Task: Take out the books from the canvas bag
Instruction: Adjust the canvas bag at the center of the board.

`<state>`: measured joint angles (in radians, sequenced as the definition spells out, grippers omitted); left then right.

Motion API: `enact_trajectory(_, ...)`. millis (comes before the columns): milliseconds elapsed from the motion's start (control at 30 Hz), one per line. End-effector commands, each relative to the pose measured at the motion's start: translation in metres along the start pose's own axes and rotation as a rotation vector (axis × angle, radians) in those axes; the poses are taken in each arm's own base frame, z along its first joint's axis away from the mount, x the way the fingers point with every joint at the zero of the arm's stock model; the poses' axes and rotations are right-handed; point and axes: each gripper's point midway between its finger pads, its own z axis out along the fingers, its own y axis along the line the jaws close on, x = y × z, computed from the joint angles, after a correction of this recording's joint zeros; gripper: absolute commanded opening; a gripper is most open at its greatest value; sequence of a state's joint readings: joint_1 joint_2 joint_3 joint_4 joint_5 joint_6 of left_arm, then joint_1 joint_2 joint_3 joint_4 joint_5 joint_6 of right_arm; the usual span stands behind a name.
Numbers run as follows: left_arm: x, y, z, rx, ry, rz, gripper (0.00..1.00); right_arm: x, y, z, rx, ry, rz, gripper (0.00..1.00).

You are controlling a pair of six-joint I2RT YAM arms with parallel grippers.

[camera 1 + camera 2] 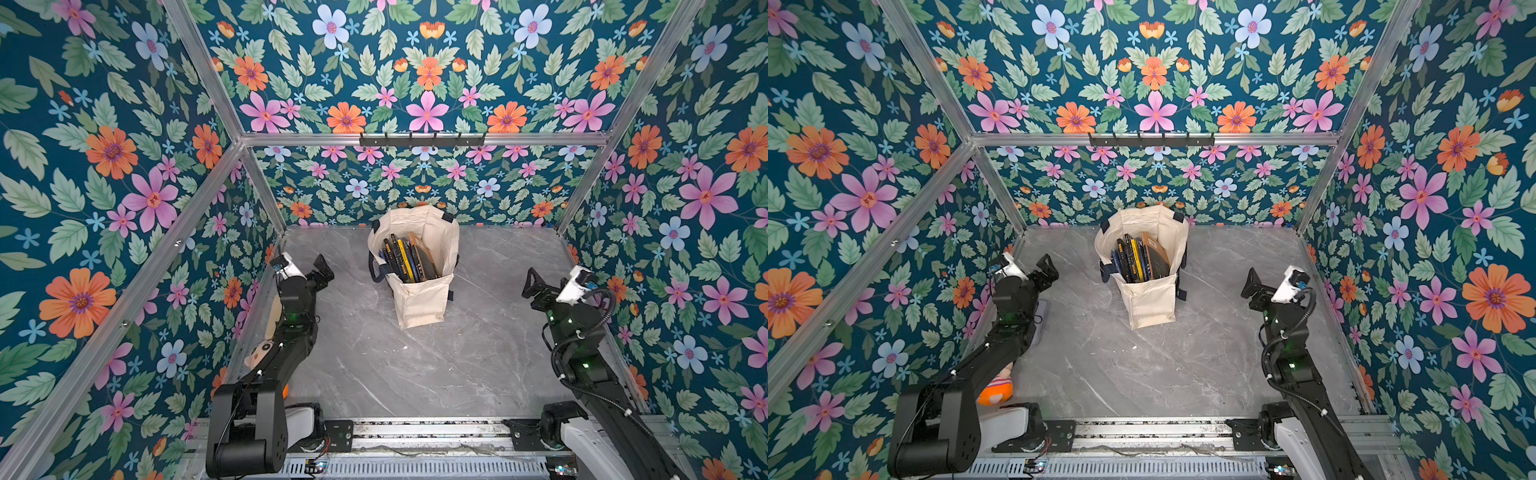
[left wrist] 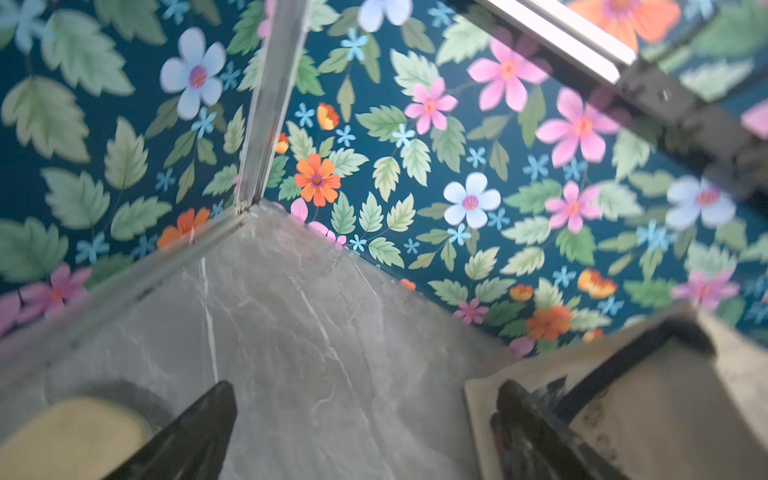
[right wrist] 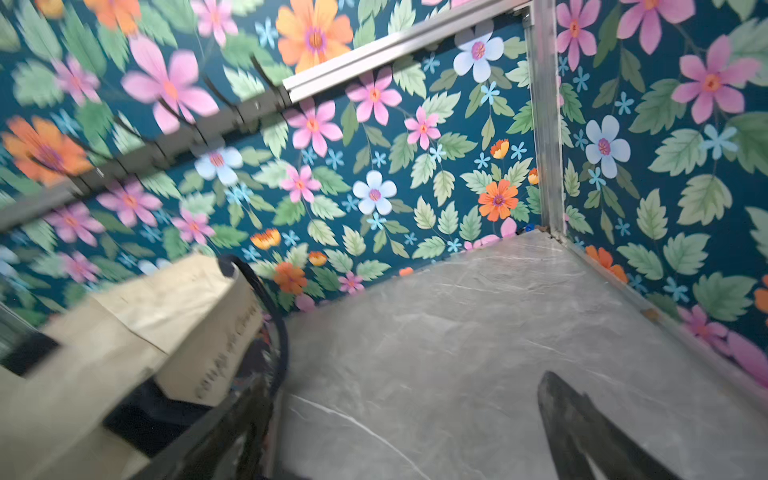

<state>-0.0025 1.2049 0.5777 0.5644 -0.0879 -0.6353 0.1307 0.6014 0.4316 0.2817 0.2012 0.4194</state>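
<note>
— What fills the place, from where you stand?

— Mostly the flowered walls [image 1: 104,166], dark blue with pink and orange blooms, boxing in three sides. Below them is a grey marbled table [image 1: 374,374].

— And the bag?

— The canvas bag [image 1: 419,303] stands upright on the table, in the middle and towards the back wall, with its mouth gaping open. Both top views show it the same way, and dark straps hang down its sides.

— Are the books out?

— No. The books [image 1: 409,259] are all inside the bag, standing on edge and leaning together. The covers are mostly dark, a couple have yellow on them, and there is a brown one on the far side. None lies on the table.

— Anything on the back wall?

— A black rail of hooks [image 1: 422,140], fixed to the metal bar above the bag.

— What about the arms?

— The left gripper [image 1: 322,270] sits to the left of the bag, apart from it, with its jaws spread wide and nothing between them. The right gripper [image 1: 534,282] is well off to the bag's right, its jaws also wide apart and empty. Neither touches the bag.

— Anything smaller?

— A soft toy [image 1: 262,353] lies against the left wall, half hidden under the left arm.
</note>
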Motion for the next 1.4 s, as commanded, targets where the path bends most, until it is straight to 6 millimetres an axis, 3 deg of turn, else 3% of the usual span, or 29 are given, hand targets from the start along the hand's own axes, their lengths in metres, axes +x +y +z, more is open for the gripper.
enact_trajectory(0, 0.026, -0.003, -0.001, -0.021, 0.175, -0.286, 1.00, 0.003, 0.006, -0.011, -0.052, 0.019, 0.183, 0.99)
enact_trajectory(167, 0.026, -0.031, -0.011, -0.098, 0.233, -0.324, 0.94, 0.011, -0.001, -0.013, 0.027, 0.113, 0.181, 0.99)
enact_trajectory(433, 0.028, -0.081, -0.062, -0.310, 0.293, -0.361, 0.94, 0.039, -0.012, -0.011, 0.084, 0.224, 0.171, 0.99)
enact_trajectory(733, 0.037, -0.154, -0.098, -0.259, 0.342, -0.359, 0.92, 0.058, -0.003, -0.007, 0.031, 0.303, 0.174, 0.99)
enact_trajectory(967, 0.065, -0.215, -0.117, -0.163, 0.397, -0.313, 0.92, 0.068, 0.001, -0.005, 0.020, 0.346, 0.167, 0.99)
enact_trajectory(1233, 0.108, -0.252, -0.126, -0.127, 0.473, -0.290, 0.89, 0.070, 0.004, -0.005, 0.003, 0.350, 0.158, 0.99)
enact_trajectory(1367, 0.133, -0.254, -0.128, -0.143, 0.509, -0.269, 0.89, 0.073, 0.007, -0.004, -0.006, 0.361, 0.156, 0.99)
